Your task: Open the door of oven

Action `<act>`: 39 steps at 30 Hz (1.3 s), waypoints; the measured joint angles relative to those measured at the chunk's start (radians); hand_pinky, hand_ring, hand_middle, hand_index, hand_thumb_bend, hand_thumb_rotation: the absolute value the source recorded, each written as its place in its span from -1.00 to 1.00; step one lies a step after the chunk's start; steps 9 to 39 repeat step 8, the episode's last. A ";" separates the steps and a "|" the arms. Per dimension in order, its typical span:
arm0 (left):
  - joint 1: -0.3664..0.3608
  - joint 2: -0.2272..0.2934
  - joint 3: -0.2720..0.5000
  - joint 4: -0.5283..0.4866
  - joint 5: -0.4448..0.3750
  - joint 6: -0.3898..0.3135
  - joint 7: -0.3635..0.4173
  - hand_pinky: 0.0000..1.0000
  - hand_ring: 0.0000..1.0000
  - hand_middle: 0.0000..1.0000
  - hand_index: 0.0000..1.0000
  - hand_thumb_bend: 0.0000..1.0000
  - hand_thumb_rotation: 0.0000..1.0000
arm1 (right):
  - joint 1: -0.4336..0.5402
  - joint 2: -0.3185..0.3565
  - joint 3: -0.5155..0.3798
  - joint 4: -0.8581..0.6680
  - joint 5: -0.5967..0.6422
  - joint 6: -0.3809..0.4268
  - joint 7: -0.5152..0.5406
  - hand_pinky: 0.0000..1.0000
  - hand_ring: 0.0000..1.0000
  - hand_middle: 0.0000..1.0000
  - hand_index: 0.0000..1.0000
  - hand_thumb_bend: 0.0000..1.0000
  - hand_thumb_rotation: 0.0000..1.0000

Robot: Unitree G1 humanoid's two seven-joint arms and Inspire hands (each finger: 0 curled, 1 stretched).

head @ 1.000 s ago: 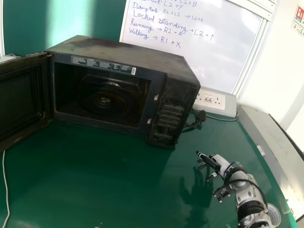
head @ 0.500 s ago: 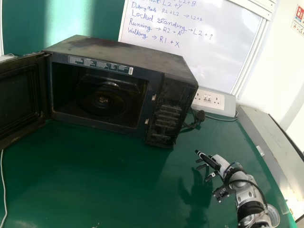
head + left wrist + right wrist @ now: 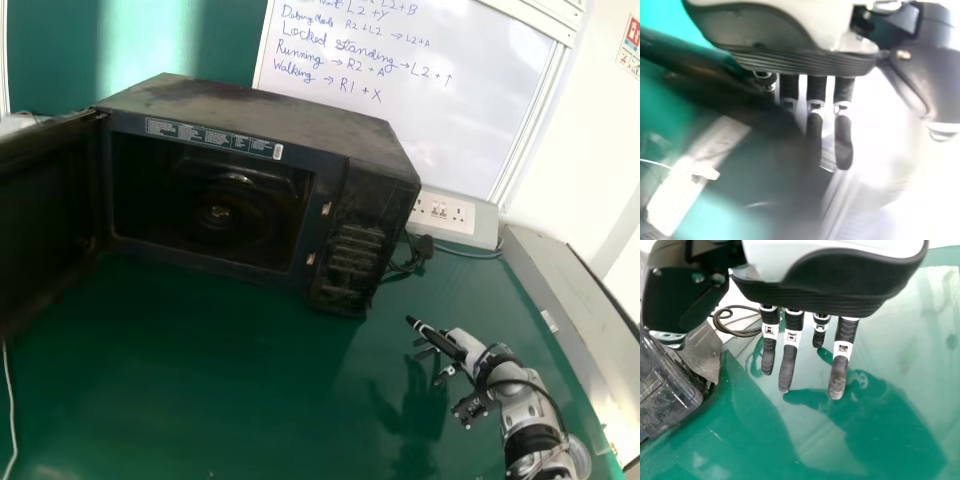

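The oven (image 3: 270, 120), a black, box-shaped microwave with a dusty top, stands on the glossy green bench (image 3: 220, 380), set at a slant in the left and middle part of the head view. Its door (image 3: 40, 220), a dark rectangular panel, is swung wide open at the left side of the cavity and reaches the head view's left edge. Inside the dark cavity lies a round plate (image 3: 218, 214); a narrow printed label strip (image 3: 215, 138) runs above the opening, and a scuffed black control panel (image 3: 350, 245) is on the right. The left robot hand (image 3: 790, 62), pale and black, has its fingers straight and side by side with small gaps, near a blurred dark shape; whether they touch it, I cannot tell. The right robot hand (image 3: 465, 345), silver and black, is over the bench at the lower right of the head view, well apart from the oven, its fingers extended and slightly spread, with nothing between them. Behind the oven is a white whiteboard (image 3: 430, 125) with blue handwriting. A white socket box (image 3: 450, 215) sits by the oven's right rear corner, near a coiled black cable (image 3: 405, 266).
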 measured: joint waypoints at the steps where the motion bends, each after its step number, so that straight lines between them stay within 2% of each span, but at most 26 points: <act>1: -0.003 0.006 -0.001 -0.008 -0.004 -0.004 0.005 0.13 0.43 0.44 0.06 0.61 0.27 | 0.000 -0.003 -0.001 0.000 0.000 0.000 0.000 -0.06 0.06 0.26 0.46 0.92 1.00; 2: -0.009 0.008 -0.001 -0.015 -0.011 -0.008 0.015 0.21 0.49 0.50 0.11 0.75 0.43 | 0.000 -0.005 -0.001 0.000 0.000 0.000 0.000 -0.03 0.09 0.27 0.46 0.94 1.00; 4: -0.014 0.003 -0.003 -0.022 -0.019 -0.013 0.030 0.36 0.61 0.59 0.27 0.94 0.58 | 0.000 -0.004 -0.001 0.000 0.000 0.000 0.002 0.04 0.17 0.32 0.48 0.96 1.00; 5: -0.015 -0.005 -0.003 -0.025 -0.022 -0.017 0.032 0.45 0.67 0.64 0.36 0.98 0.70 | 0.000 -0.004 -0.001 0.000 0.001 0.000 0.004 0.15 0.26 0.37 0.50 0.96 1.00; 8: -0.017 -0.032 -0.003 -0.047 -0.038 -0.019 0.031 0.65 0.79 0.75 0.60 1.00 0.82 | 0.000 -0.004 0.000 0.000 0.000 -0.006 0.005 0.33 0.42 0.52 0.57 0.99 1.00; 39: -0.017 -0.032 -0.003 -0.047 -0.038 -0.019 0.031 0.65 0.79 0.75 0.60 1.00 0.82 | 0.000 -0.004 0.000 0.000 0.000 -0.006 0.005 0.33 0.42 0.52 0.57 0.99 1.00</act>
